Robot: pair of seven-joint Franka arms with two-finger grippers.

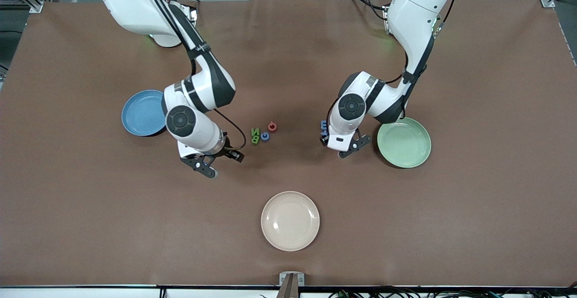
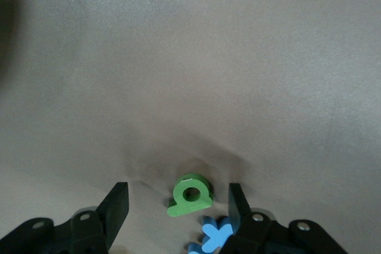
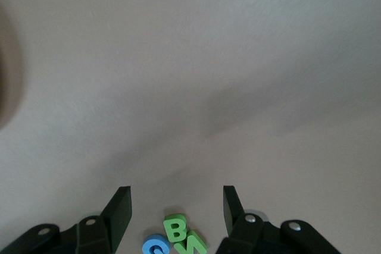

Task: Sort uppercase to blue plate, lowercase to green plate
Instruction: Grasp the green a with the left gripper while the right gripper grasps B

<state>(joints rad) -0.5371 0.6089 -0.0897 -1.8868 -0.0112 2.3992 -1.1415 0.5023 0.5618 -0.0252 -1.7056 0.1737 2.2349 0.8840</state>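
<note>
The uppercase letters lie mid-table: green N, green B, blue G, pink-red Q. My right gripper hangs open beside them, toward the blue plate; in the right wrist view its jaws stand apart with B, N and blue G near their base. My left gripper is low over the lowercase letters, next to the green plate. It is open around the green a shape, with the blue cross by one finger. A blue lowercase letter peeks out beside the hand.
A cream plate sits nearer the front camera, mid-table. Brown cloth covers the whole table. The right arm's elbow overhangs part of the blue plate's rim.
</note>
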